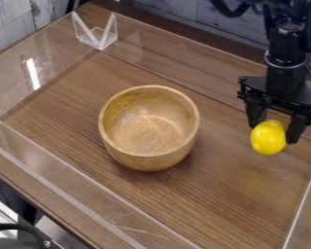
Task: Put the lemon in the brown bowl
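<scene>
Claw point(274, 120), fingertips closed on the lemon point(267, 137), w/ the fruit held at the tips, its visible bulk projecting below them on the side nearer the viewer; whether it touches the tabletop point(221, 185) cannot be told. The governing relation is lateral: the brown bowl point(149, 128) lies to the image-left of claw & lemon, well apart, approx. level w/ them in the view, so the next move, as judged, calls for a lift & sideways carry over the near rim, then release.

Soft, fairly even light falls on the desk point(113, 190), with shading inside the bowl point(149, 123) and grainy, low-resolution detail throughout.
</scene>
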You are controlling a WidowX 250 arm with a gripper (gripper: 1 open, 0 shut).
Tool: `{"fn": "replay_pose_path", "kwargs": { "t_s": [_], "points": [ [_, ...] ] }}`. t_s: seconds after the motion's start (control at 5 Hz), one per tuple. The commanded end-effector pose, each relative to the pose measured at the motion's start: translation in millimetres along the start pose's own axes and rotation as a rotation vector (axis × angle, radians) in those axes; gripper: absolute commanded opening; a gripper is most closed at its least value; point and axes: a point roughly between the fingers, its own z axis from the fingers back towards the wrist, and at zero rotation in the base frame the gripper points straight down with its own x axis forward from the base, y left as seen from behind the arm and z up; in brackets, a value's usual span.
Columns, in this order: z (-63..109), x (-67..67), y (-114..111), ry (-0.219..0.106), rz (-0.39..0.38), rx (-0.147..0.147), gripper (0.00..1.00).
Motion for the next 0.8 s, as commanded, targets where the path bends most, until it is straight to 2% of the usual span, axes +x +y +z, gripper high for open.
{"fn": "replay_pose_path", "kwargs": {
  "t_s": [0.0, 0.4, 0.6],
  "points": [
    [15.9, 16.5, 0.2, -0.077, 0.005, -0.016, 0.00],
    [13.5, 16.6, 1.5, -0.081, 0.015, -0.018, 0.00],
    [20.6, 12.5, 5.8, -0.078, 0.011, -0.019, 0.00]
  ]
}}
